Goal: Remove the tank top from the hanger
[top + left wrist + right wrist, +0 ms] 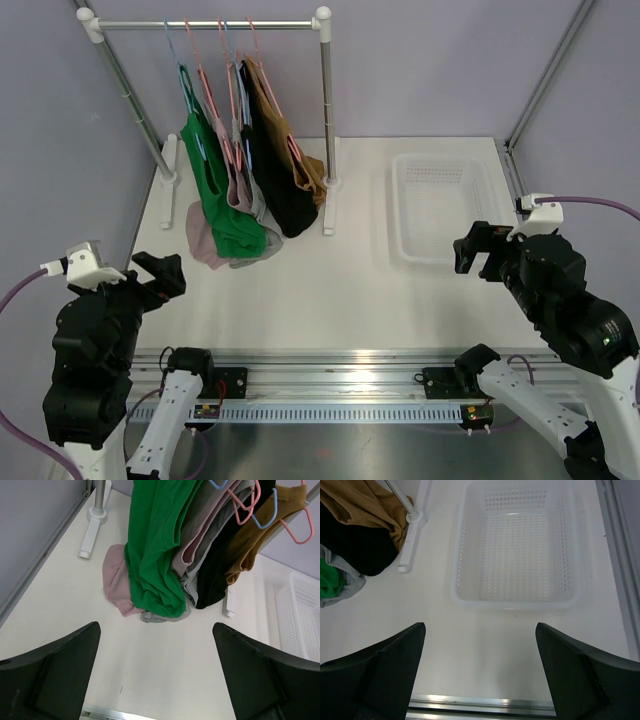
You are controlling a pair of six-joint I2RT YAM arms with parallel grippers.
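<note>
Several tank tops hang on hangers from a white clothes rack (210,23) at the back left. From left to right they are green (215,190), pink (203,243), grey (262,208), black (278,185) and brown (298,155). Their hems pool on the table. Thin blue and pink hangers (199,62) hook over the bar. In the left wrist view the green top (155,555) hangs straight ahead. My left gripper (160,272) (156,626) is open and holds nothing, low at the near left. My right gripper (480,250) (480,625) is open too, near the basket's front right.
A white perforated basket (400,215) (517,601) stands at the back right with nothing in it. The rack's white feet (328,205) rest on the table. Metal frame posts (510,150) border the table's sides, and a rail runs along the near edge.
</note>
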